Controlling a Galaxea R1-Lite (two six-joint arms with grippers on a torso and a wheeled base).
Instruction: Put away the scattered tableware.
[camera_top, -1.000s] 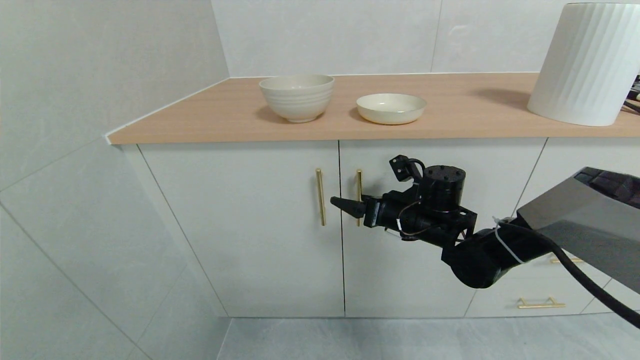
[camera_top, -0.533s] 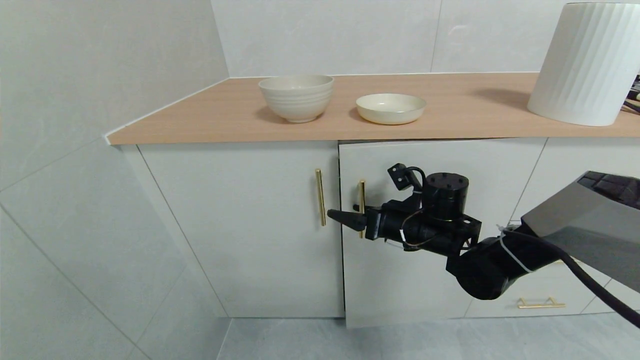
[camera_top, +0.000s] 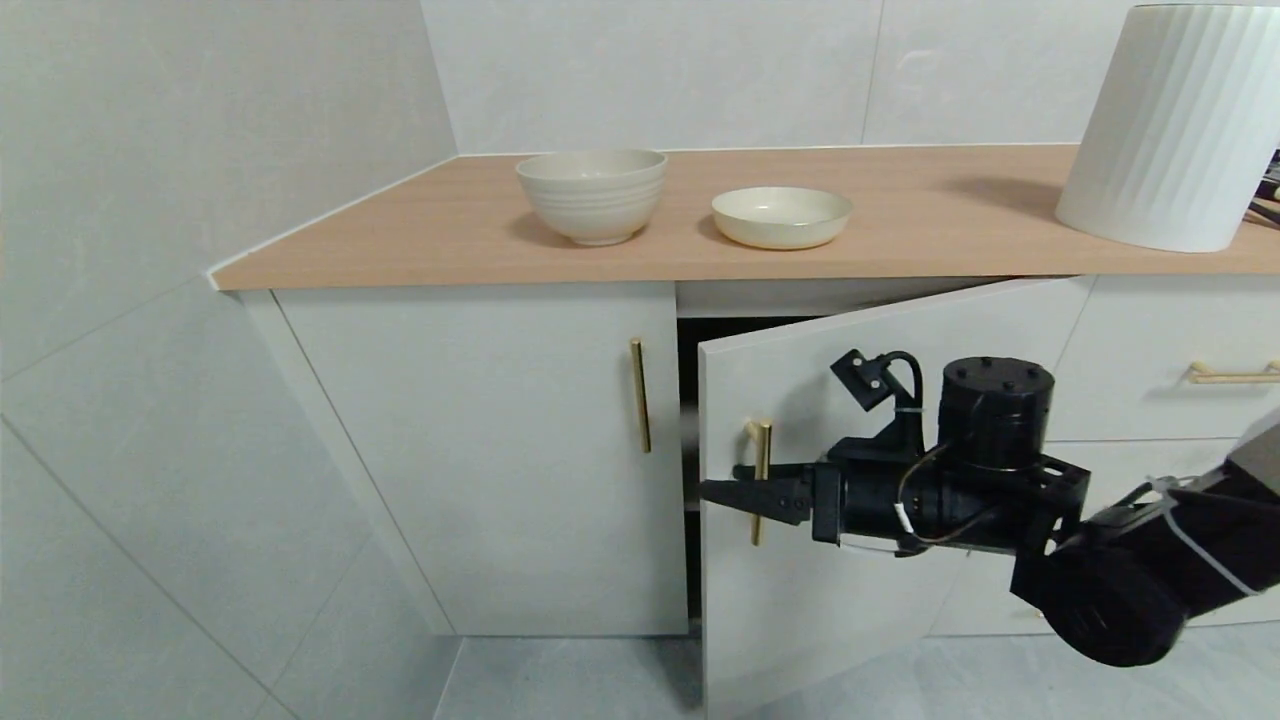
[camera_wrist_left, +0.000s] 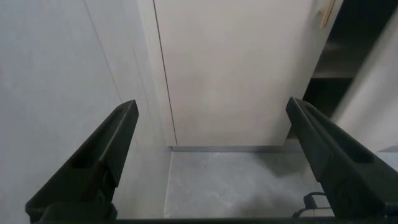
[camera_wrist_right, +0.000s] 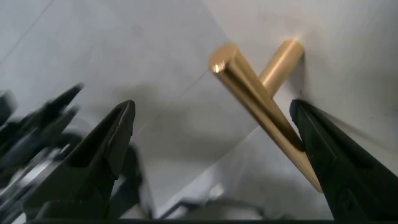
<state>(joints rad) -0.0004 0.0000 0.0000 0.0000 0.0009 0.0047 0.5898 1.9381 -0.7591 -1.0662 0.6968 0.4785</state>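
There's the right gripper (camera_top: 722, 481), fingers spread around the upright brass handle (camera_top: 761, 478) of the half-open cabinet door (camera_top: 860, 335), the bar crossing them at a slant. Up top, the bowl (camera_top: 592, 193) and dish (camera_top: 782, 215) sit on the countertop (camera_top: 450, 245) near its front edge, above the fingers. The left gripper (camera_wrist_left: 211, 155) hangs low, spread wide, empty.

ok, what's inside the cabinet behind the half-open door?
A dark gap shows past the door in the head view; the left wrist view catches a shelf edge with nothing discernible on it. The door covers the rest of the interior.
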